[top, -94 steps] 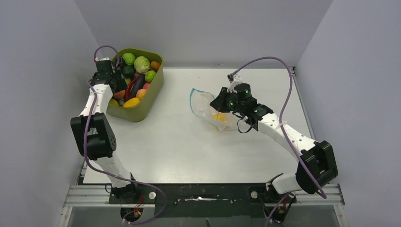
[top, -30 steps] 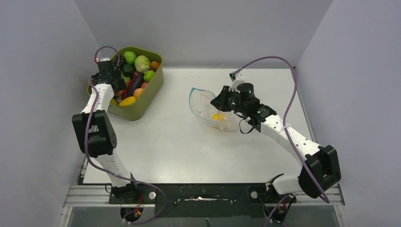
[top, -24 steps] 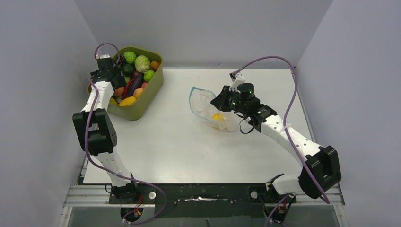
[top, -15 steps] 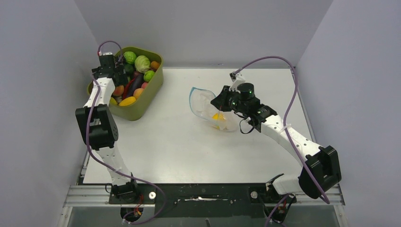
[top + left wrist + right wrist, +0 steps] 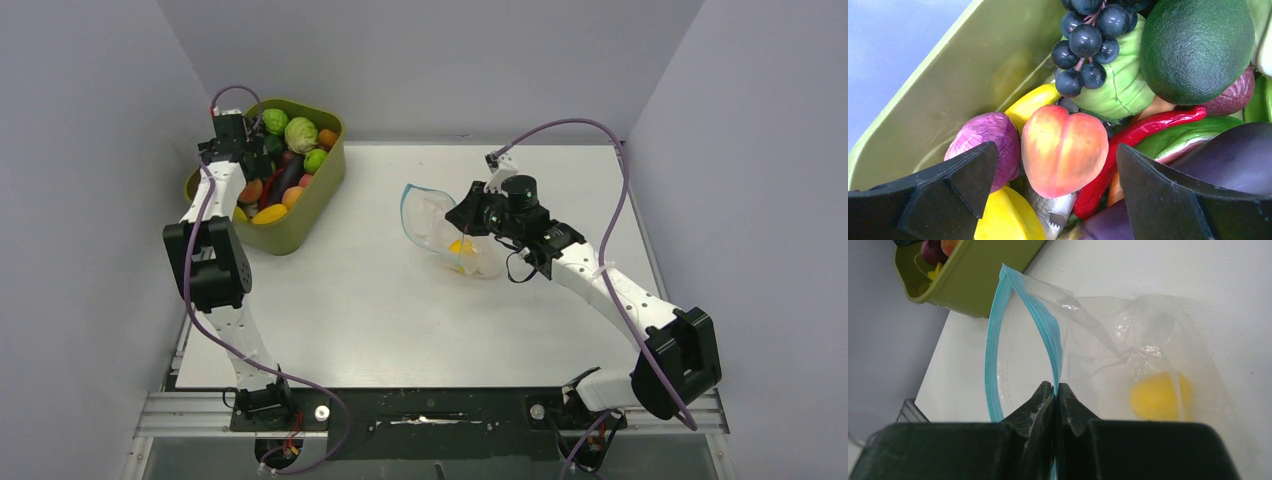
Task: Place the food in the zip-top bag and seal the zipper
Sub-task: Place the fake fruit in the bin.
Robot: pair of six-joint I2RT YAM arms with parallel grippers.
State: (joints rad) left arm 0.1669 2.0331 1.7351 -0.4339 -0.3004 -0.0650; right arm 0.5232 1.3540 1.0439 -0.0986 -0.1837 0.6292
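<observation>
The clear zip-top bag [image 5: 445, 232] lies mid-table with its mouth held open and a yellow fruit [image 5: 1160, 396] inside. My right gripper [image 5: 1055, 386] is shut on the teal-blue zipper [image 5: 1050, 340], holding one lip of the bag [image 5: 1108, 340] up; it shows in the top view too [image 5: 462, 213]. My left gripper [image 5: 1055, 165] is open inside the olive-green tub [image 5: 320, 190], its fingers [image 5: 955, 175] either side of a peach [image 5: 1064, 149]. Around it lie a purple onion [image 5: 985, 140], dark grapes [image 5: 1088, 35], a green cabbage [image 5: 1123, 85], a red chilli [image 5: 1143, 127] and an eggplant [image 5: 1233, 155].
The tub's wall [image 5: 958, 75] is close on the left of my left gripper. Grey walls close in the white table [image 5: 380, 300] on both sides and behind. The left arm [image 5: 205, 260] stretches along the table's left edge.
My left gripper has moved further back along the tub's left side, over the fruit. The right gripper and the bag have stayed put.
</observation>
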